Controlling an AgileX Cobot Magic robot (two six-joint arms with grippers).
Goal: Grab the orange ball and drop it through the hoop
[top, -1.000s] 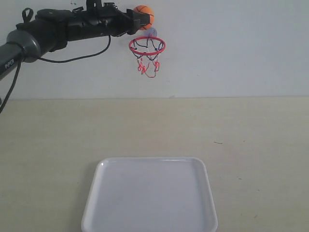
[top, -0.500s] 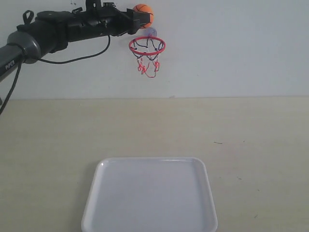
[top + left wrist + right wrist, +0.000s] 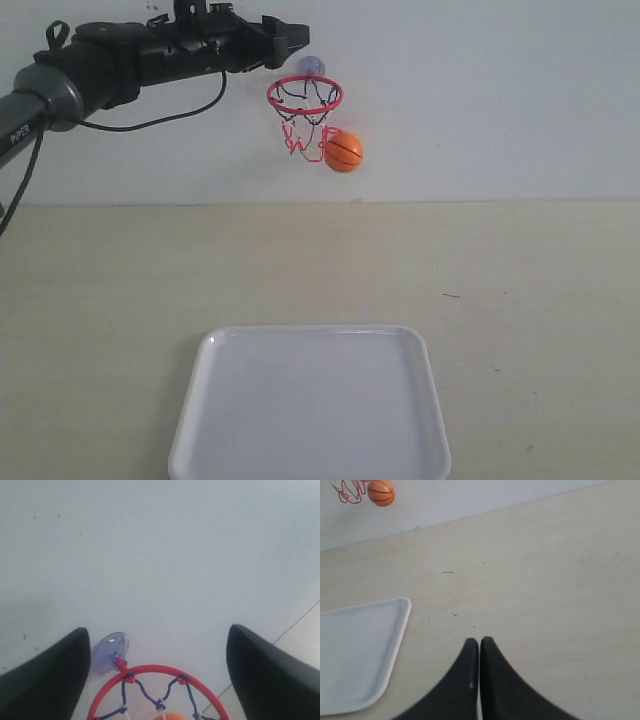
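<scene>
The orange ball (image 3: pixel 344 150) hangs in mid-air just below and right of the net, free of any grip; it also shows far off in the right wrist view (image 3: pixel 381 492) and as a sliver under the ring (image 3: pixel 170 716). The hoop (image 3: pixel 304 97) with its red ring, string net and clear suction cup (image 3: pixel 110 651) is stuck on the white wall. My left gripper (image 3: pixel 285 40) stands open just above and left of the ring, nothing between its fingers (image 3: pixel 260 670). My right gripper (image 3: pixel 479 642) is shut and empty, low over the table.
A white tray (image 3: pixel 310 400) lies on the beige table near the front, below the hoop; its edge shows in the right wrist view (image 3: pixel 395 645). The white wall rises behind the table.
My left gripper opened and let the ball go. The ball fell from above the ring down through the net and now sits below it. The arm stayed in place.
</scene>
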